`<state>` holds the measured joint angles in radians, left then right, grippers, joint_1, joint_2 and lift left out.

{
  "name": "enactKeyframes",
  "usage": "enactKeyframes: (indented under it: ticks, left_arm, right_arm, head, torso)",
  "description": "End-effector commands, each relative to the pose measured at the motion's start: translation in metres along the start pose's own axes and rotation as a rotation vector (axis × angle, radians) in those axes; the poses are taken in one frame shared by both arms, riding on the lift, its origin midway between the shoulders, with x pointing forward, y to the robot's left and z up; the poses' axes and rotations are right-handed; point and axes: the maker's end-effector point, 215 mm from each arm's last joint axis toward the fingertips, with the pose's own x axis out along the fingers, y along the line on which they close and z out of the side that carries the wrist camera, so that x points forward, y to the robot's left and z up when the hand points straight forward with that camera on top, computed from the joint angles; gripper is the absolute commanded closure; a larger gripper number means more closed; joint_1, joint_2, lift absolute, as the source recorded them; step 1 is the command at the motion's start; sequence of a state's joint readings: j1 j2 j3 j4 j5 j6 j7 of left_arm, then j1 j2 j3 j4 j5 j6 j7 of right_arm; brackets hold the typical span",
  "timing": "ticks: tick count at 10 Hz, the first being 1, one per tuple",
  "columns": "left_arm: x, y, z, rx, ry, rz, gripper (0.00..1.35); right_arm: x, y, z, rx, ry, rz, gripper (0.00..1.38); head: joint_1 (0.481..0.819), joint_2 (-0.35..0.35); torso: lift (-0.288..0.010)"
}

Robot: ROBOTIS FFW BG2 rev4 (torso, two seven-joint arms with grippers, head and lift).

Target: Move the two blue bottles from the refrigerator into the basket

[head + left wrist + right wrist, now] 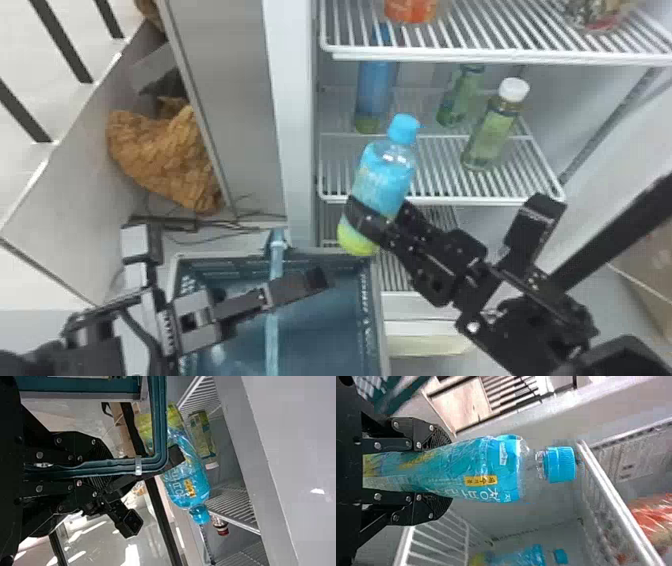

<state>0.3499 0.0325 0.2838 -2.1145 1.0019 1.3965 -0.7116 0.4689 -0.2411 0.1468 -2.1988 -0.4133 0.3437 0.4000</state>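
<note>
Blue bottle (385,175) upright but tilted between the right gripper's (372,220) jaws, clamped around its lower part.

One clear-necked blue bottle (387,170), blue-capped with a yellow-green base, leans cap-up, clasped by the right pincer (378,207), near the far right corner of the open, blue-grey basket (378,310); the other blue bottle (375,92) stands on a wire shelf (445,200) inside the refrigerator (292,125), toward its left wall
</note>
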Motion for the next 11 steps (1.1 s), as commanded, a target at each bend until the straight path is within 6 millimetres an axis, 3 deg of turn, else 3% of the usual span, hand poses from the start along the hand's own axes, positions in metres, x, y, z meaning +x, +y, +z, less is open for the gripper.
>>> enactKeyframes:
  ticks: [1, 8, 9, 11]
  left_arm:
    - [0.003, -0.002, 0.002, 0.001, 0.001, -0.01, 1.2]
    - [0.006, -0.008, 0.007, 0.009, -0.01, -0.03, 1.2]
    - [0.006, -0.008, 0.007, 0.008, -0.01, -0.032, 1.2]
    - [0.006, -0.009, 0.008, 0.01, -0.014, -0.035, 1.2]
  right_arm:
    - [0.002, 0.016, -0.015, 0.047, 0.037, 0.045, 1.2]
    - [-0.011, 0.065, -0.08, 0.241, 0.216, 0.205, 1.2]
    - [-0.013, 0.067, -0.087, 0.248, 0.24, 0.214, 1.04]
    - [-0.018, 0.064, -0.096, 0.25, 0.278, 0.209, 0.23]
  head:
    - [0.695, -0.02]
    - [0.695, 0.07]
    - [0.695, 0.079]
    - [0.695, 0.083]
  torso:
    - [-0.22]
    - [-0.22]
    - [-0.22]
    - [-0.22]
